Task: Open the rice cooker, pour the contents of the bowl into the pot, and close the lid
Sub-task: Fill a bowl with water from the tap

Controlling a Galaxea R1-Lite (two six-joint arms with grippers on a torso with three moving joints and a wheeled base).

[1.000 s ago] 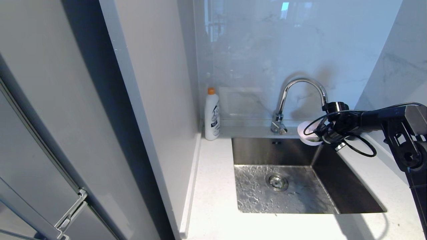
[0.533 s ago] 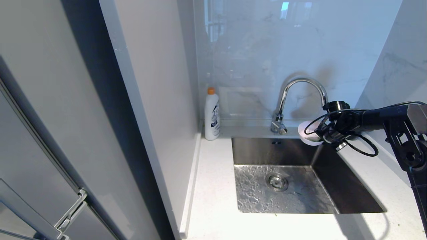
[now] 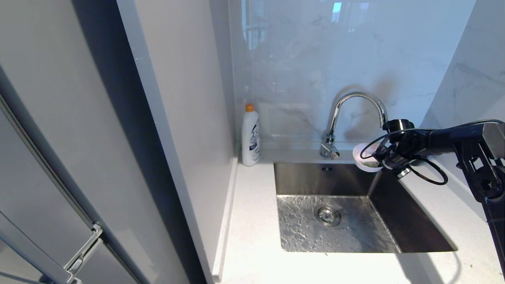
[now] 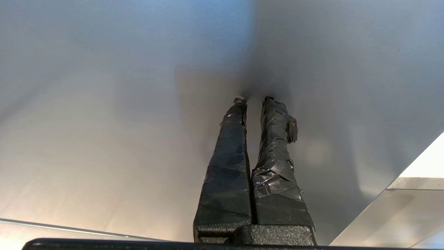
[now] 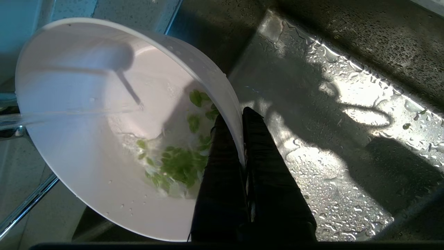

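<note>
A white detergent bottle [image 3: 250, 136] stands at the counter's back corner, left of the wet steel sink [image 3: 410, 221] and its faucet [image 3: 357, 114]. At right, the right gripper [image 5: 242, 118] pinches the rim of a white bowl [image 5: 79, 146], tilted above the sink, apparently to catch the water running from the faucet onto its green pieces [image 5: 180, 166]. No rice cooker is in view.

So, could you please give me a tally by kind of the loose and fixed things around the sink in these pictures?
Bowl, white, holding green bits, gripped at its rim by the right gripper: 1
Bottle, white with an orange cap: 1
Faucet, chrome: 1
Sink, steel: 1
Total: 4
</note>
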